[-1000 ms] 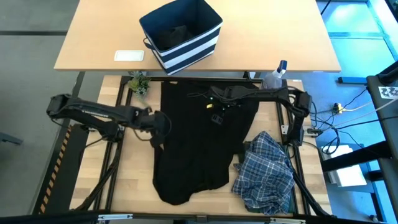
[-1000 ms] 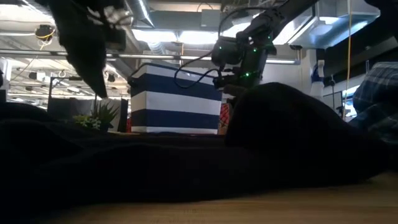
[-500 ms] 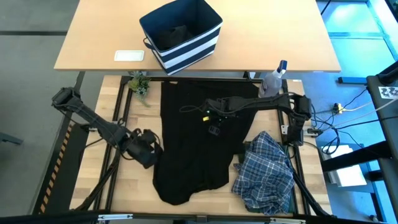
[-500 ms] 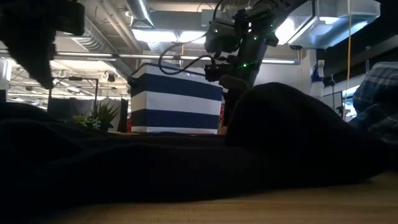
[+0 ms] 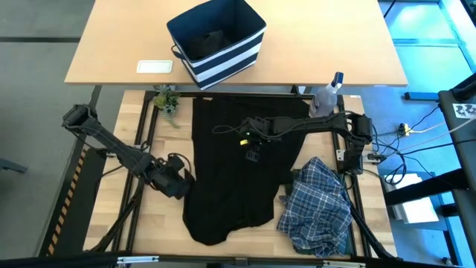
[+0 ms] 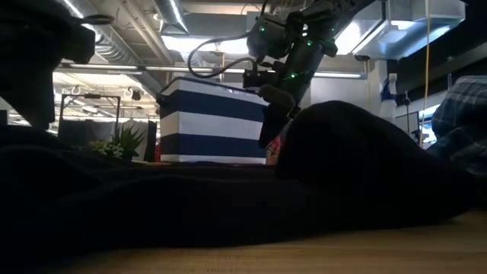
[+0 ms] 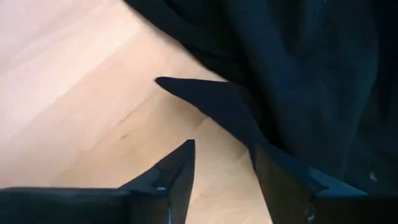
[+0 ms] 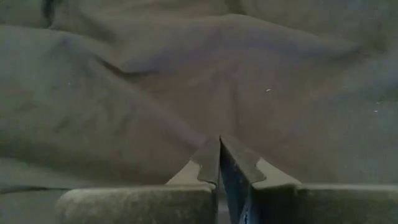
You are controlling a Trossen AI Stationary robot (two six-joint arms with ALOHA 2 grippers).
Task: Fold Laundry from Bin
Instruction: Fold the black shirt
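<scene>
Item: black garment (image 5: 230, 171), spread long and mostly flat down the middle of the slatted desk (image 5: 160, 223), its far end towards the bin (image 5: 217, 41) and its near hem rounded; the cloth looks matte and soft, with shallow ridges across the middle. It appears laid out as the piece now being folded. Left gripper (image 5: 178, 181): low at the garment's left edge, near its lower half; in the left wrist view its fingers (image 7: 177, 177) stand apart over bare wood, with a pointed corner of the dark cloth lying just ahead and nothing between them, placed, probably, to take that edge for a fold. Right gripper (image 5: 253, 151): over the garment's middle, jaws pressed together and empty, the tips poised close above grey-looking folds in the right wrist view; whether they touch the cloth is hard to tell. Its station suggests it is meant to pin or smooth the centre. Plaid shirt (image 5: 316, 205): blue-and-white, crumpled in a heap at the desk's near right corner, just beside the black garment, unfolded and set aside. Bin: navy with white stripes, on the farther tabletop, a dark item showing inside. Spray bottle (image 5: 327, 93): clear, at the desk's far right.
</scene>
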